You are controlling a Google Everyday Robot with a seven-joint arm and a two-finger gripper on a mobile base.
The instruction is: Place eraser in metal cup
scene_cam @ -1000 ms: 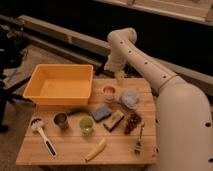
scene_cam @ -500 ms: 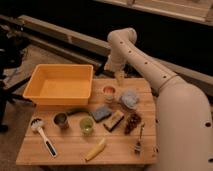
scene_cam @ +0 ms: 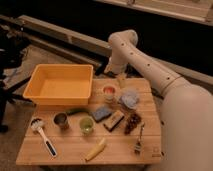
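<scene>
The gripper hangs over the worktop's far edge, upper centre, jaws spread and empty. Eraser lies lower centre, and the metal cup stands well left of it.

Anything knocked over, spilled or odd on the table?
Nothing stands out. Eraser lies flat beside the sponge, metal cup upright, nothing spilled. Gripper hangs open over the far edge of the table.

Item: your single view. High, off near side of table, facing down and across; mid-distance, whole top in frame. Gripper at far edge, fingers apart.
</scene>
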